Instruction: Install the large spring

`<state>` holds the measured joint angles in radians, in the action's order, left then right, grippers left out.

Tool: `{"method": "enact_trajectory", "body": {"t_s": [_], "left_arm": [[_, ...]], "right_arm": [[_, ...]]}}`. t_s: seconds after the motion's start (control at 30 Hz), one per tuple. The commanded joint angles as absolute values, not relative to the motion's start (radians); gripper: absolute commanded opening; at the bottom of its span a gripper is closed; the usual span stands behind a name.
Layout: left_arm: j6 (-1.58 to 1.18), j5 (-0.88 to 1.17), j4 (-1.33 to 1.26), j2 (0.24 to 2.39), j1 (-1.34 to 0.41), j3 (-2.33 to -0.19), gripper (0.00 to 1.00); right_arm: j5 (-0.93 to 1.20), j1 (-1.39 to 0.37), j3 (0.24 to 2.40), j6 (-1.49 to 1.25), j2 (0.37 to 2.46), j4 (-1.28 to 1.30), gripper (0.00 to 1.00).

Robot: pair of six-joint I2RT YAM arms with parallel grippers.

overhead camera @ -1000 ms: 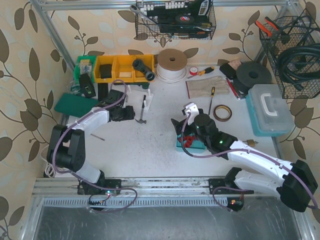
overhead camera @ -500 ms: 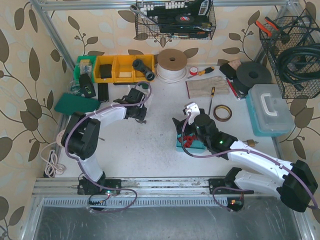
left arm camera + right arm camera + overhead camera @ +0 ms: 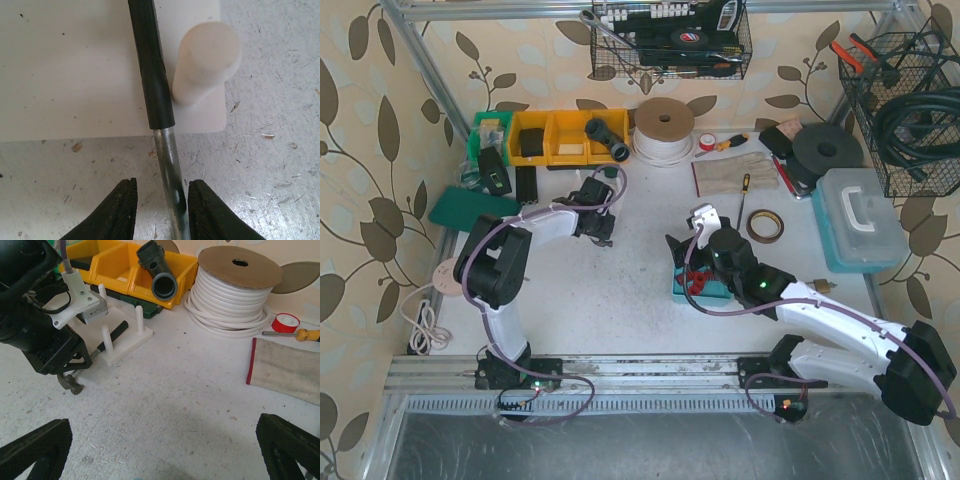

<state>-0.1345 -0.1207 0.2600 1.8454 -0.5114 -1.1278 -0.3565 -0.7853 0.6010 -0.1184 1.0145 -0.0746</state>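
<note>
No large spring shows in any view. A hammer (image 3: pixel 606 222) lies with its black grip (image 3: pixel 150 60) on a white peg base (image 3: pixel 75 75), beside a round white peg (image 3: pixel 206 60). Its head (image 3: pixel 70 384) rests on the table. My left gripper (image 3: pixel 161 210) straddles the bare steel shaft (image 3: pixel 169 160). The right finger (image 3: pixel 210 215) is against the shaft and the left finger (image 3: pixel 115 215) stands apart from it, so the jaws are open. My right gripper (image 3: pixel 162 450) hangs wide open over bare table, holding nothing, near a teal tray (image 3: pixel 705 291).
Yellow bins (image 3: pixel 120 270) with a black pipe fitting (image 3: pixel 159 267) stand behind the peg base (image 3: pixel 125 342). A white cable spool (image 3: pixel 235 290), red tape (image 3: pixel 285 321), a screwdriver (image 3: pixel 305 334) and a cloth (image 3: pixel 287 367) lie to the right. A blue case (image 3: pixel 860 220) sits far right.
My left arm shifted slightly right at the hammer by the peg base, and its jaws narrowed around the shaft. The right arm stayed still.
</note>
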Motion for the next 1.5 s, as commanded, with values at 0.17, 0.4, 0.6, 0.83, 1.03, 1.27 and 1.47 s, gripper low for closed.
{"method": "enact_trajectory", "body": {"t_s": [0.17,0.4,0.6,0.83,1.03,1.27,1.47], "left_arm": [[-0.147,-0.125,0.255,1.895,-0.519,-1.195,0.3],[-0.155,-0.151,0.261,1.916,-0.52,-1.201,0.27],[-0.159,-0.145,0.259,1.929,-0.519,-1.199,0.22],[-0.166,-0.166,0.267,1.881,-0.521,-1.191,0.05],[-0.186,-0.197,0.281,1.834,-0.52,-1.187,0.0],[-0.217,-0.224,0.289,1.765,-0.521,-1.161,0.0],[-0.218,-0.225,0.329,1.654,-0.521,-1.134,0.0]], "right_arm": [[-0.382,-0.791,0.584,-0.123,0.999,-0.081,0.99],[-0.385,-0.791,0.584,-0.122,0.992,-0.08,0.99],[-0.39,-0.79,0.584,-0.122,0.988,-0.077,0.98],[-0.391,-0.79,0.585,-0.122,0.987,-0.075,0.98],[-0.395,-0.79,0.584,-0.121,0.984,-0.073,0.98],[-0.397,-0.79,0.584,-0.121,0.988,-0.074,0.98],[-0.394,-0.79,0.584,-0.122,0.988,-0.073,0.98]]}}
